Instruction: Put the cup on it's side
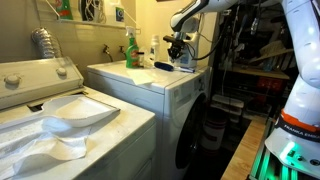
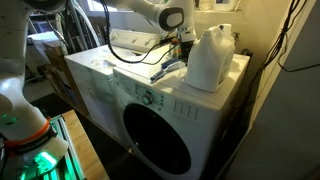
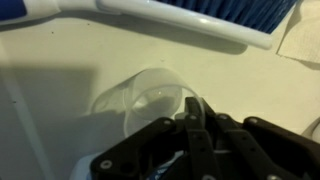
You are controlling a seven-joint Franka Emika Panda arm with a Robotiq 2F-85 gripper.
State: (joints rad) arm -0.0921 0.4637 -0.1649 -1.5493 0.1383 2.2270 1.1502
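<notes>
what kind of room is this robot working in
Most likely a home laundry room. A white front-loading machine with a round door stands beside a second white appliance, and a large white jug, probably detergent, sits on top of the front-loader.

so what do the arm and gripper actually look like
The arm is made of glossy white rounded segments with dark joints. Its lowest section carries an orange band with small lettering, and green light glows beneath it. The gripper is matte black, built from angular linked bars.
</notes>
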